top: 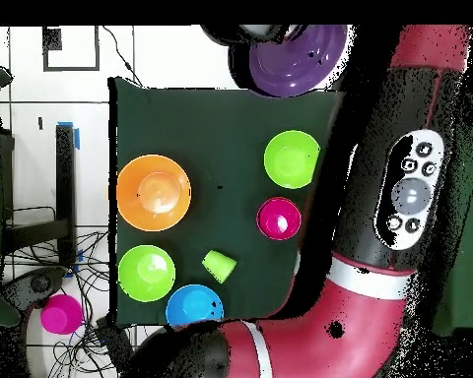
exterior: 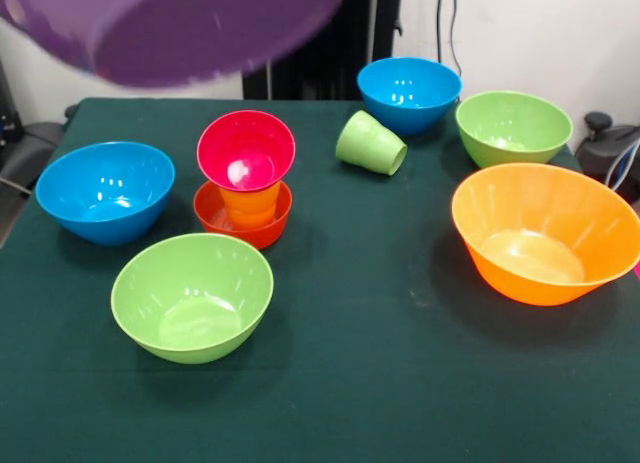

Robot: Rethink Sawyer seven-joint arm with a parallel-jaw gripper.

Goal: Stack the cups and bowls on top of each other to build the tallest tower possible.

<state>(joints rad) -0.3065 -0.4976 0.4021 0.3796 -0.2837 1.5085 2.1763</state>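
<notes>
The tower stands left of the table's middle: a small red-orange bowl [exterior: 243, 223] holds the orange cup [exterior: 250, 205], and a magenta bowl [exterior: 245, 148] [top: 279, 218] sits on top. The purple bowl [exterior: 180, 28] [top: 300, 59] hangs blurred in the air above the table's edge, with my gripper [top: 263, 35] shut on its rim. The light green cup [exterior: 370, 143] [top: 219, 265] lies on its side. Upright on the cloth are two blue bowls [exterior: 105, 191] [exterior: 408, 93], two green bowls [exterior: 192, 296] [exterior: 512, 126] and the large orange bowl [exterior: 545, 233] [top: 154, 192].
In the overhead view my arm [top: 378, 197] runs along one side of the green table [top: 231, 118] and hides one blue bowl. A pink round object [top: 60, 314] lies off the table among cables.
</notes>
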